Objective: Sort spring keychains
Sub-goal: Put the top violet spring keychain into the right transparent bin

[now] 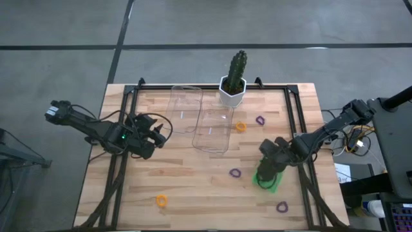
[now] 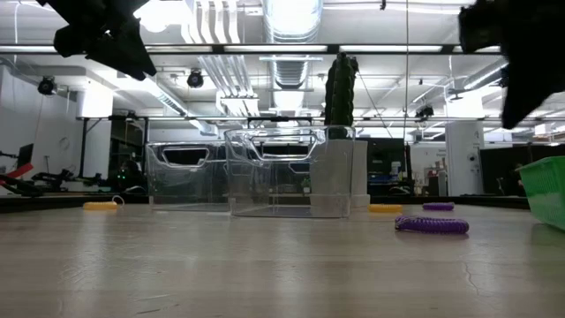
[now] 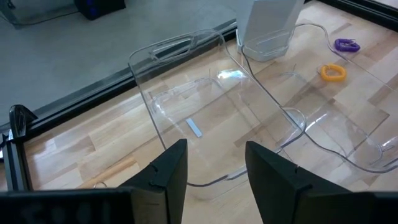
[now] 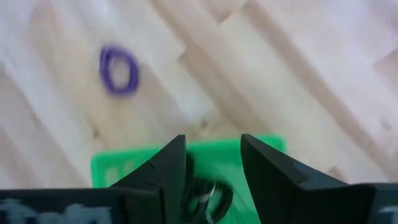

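Observation:
My right gripper (image 4: 212, 167) hangs open, pointing steeply down over the green square tray (image 4: 124, 168) at the table's right. A black spring keychain (image 4: 210, 196) lies in the tray beneath its fingers, which do not grip it. Loose on the wood lie purple keychains (image 1: 235, 173), (image 1: 281, 207), (image 1: 260, 120) and orange ones (image 1: 241, 127), (image 1: 161, 200). My left gripper (image 3: 214, 180) waits open above the table's left part, facing two clear trays (image 1: 185, 103), (image 1: 222, 149).
A potted cactus (image 1: 232, 90) in a white pot stands at the far edge, behind the clear trays. Black frame rails (image 1: 122, 122) run along the table's left and right sides. Wood with loose keychains on it lies between the trays and the near edge.

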